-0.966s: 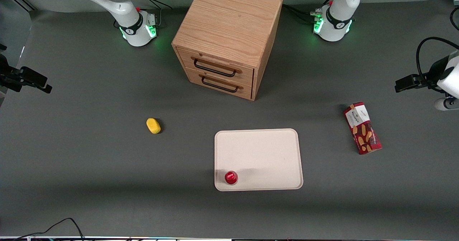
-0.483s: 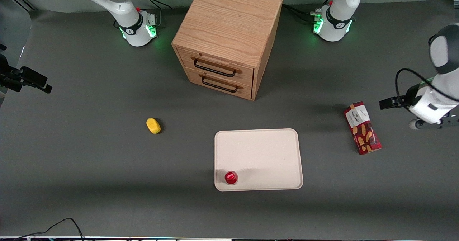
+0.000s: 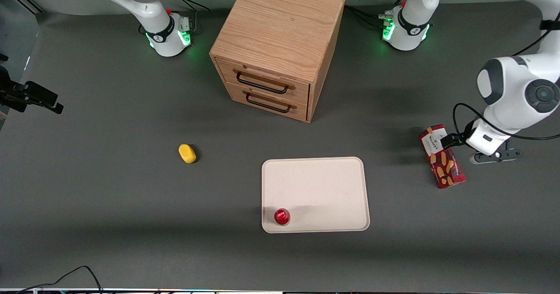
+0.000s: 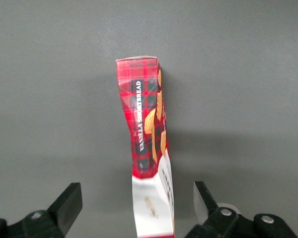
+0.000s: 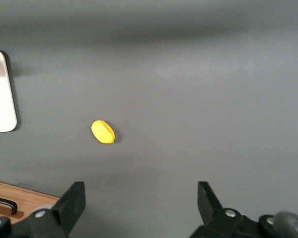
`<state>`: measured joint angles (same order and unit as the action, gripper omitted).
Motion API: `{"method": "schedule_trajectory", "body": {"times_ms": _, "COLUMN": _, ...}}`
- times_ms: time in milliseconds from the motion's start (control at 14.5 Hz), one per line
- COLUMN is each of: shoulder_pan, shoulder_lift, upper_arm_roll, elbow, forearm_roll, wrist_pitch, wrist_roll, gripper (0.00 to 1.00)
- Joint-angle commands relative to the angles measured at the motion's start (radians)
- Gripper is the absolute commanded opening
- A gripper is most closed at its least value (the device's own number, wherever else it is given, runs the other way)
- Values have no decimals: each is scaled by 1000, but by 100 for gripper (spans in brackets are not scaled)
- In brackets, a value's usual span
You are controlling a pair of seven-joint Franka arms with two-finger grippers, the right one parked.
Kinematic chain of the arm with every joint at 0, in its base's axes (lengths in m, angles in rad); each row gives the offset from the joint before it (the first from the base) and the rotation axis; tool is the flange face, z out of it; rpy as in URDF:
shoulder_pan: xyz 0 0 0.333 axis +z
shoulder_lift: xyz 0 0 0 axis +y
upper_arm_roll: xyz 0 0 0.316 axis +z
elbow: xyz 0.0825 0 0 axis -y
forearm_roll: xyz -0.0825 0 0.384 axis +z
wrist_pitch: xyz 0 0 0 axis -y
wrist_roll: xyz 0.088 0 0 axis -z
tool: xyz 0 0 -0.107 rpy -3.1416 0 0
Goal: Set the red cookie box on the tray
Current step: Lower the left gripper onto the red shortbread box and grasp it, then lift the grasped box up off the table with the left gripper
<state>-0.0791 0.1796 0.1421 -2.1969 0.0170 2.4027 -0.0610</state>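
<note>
Wrist view: gripper (image 4: 137, 208) hangs above the box (image 4: 148, 148), fingers (image 4: 67, 206) spread wide; tray (image 3: 315, 184) lies well apart.

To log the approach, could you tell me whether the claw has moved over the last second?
Yes. The claw has swung in from the table's edge toward the red cookie box, fingers open, straddling its white-label end.

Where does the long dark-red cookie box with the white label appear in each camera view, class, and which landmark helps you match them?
Front view: the long dark-red cookie box lies on the grey table, toward the working arm's end, apart from the cream-white tray.
Left wrist view: the box lies between the open gripper fingers.
Right wrist view: not in it.
Shared landmark: the box's white label end.
</note>
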Motion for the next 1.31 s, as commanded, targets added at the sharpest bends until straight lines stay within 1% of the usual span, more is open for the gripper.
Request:
{"method": "schedule_trajectory", "body": {"times_ms": 0, "shoulder_pan": -2, "shoulder_lift": 43, "upper_arm_roll": 5, "elbow": -47, "forearm_roll": -22, "wrist_pitch": 143, "wrist_roll": 18, "gripper": 100}}
{"method": "schedule_trajectory", "body": {"times_ms": 138, "shoulder_pan": -1, "shoulder_lift": 86, "upper_arm_roll": 5, "elbow": -60, "forearm_roll": -25, "wrist_pitch": 215, "wrist_roll": 18, "gripper": 100}}
{"method": "schedule_trajectory", "body": {"times_ms": 276, "shoulder_pan": -2, "shoulder_lift": 113, "upper_arm_roll": 5, "elbow": -60, "forearm_roll": -60, "wrist_pitch": 249, "wrist_roll": 20, "gripper": 100}}
{"method": "schedule_trajectory", "body": {"times_ms": 345, "shoulder_pan": -2, "shoulder_lift": 127, "upper_arm_roll": 4, "elbow": -60, "forearm_roll": -66, "wrist_pitch": 272, "wrist_roll": 18, "gripper": 100}}
{"method": "schedule_trajectory", "body": {"times_ms": 414, "shoulder_pan": -2, "shoulder_lift": 139, "upper_arm_roll": 4, "elbow": -61, "forearm_roll": -68, "wrist_pitch": 294, "wrist_roll": 18, "gripper": 97}}
{"method": "schedule_trajectory", "body": {"times_ms": 483, "shoulder_pan": -2, "shoulder_lift": 147, "upper_arm_roll": 4, "elbow": -63, "forearm_roll": -69, "wrist_pitch": 308, "wrist_roll": 18, "gripper": 85}}
{"method": "schedule_trajectory", "body": {"times_ms": 552, "shoulder_pan": -2, "shoulder_lift": 147, "upper_arm_roll": 4, "elbow": -66, "forearm_roll": -71, "wrist_pitch": 309, "wrist_roll": 18, "gripper": 69}}
{"method": "schedule_trajectory", "body": {"times_ms": 621, "shoulder_pan": -4, "shoulder_lift": 146, "upper_arm_roll": 4, "elbow": -67, "forearm_roll": -71, "wrist_pitch": 309, "wrist_roll": 18, "gripper": 43}}
{"method": "schedule_trajectory", "body": {"times_ms": 690, "shoulder_pan": -2, "shoulder_lift": 146, "upper_arm_roll": 4, "elbow": -67, "forearm_roll": -72, "wrist_pitch": 309, "wrist_roll": 18, "gripper": 19}}
{"method": "schedule_trajectory", "body": {"times_ms": 759, "shoulder_pan": -4, "shoulder_lift": 144, "upper_arm_roll": 4, "elbow": -67, "forearm_roll": -72, "wrist_pitch": 309, "wrist_roll": 18, "gripper": 0}}
{"method": "schedule_trajectory", "body": {"times_ms": 1103, "shoulder_pan": -8, "shoulder_lift": 120, "upper_arm_roll": 2, "elbow": -67, "forearm_roll": -72, "wrist_pitch": 285, "wrist_roll": 12, "gripper": 0}}
{"method": "schedule_trajectory", "body": {"times_ms": 1172, "shoulder_pan": -14, "shoulder_lift": 106, "upper_arm_roll": 1, "elbow": -60, "forearm_roll": -72, "wrist_pitch": 248, "wrist_roll": 7, "gripper": 0}}
{"method": "schedule_trajectory", "body": {"times_ms": 1241, "shoulder_pan": -19, "shoulder_lift": 69, "upper_arm_roll": -7, "elbow": -41, "forearm_roll": -72, "wrist_pitch": 174, "wrist_roll": -3, "gripper": 0}}
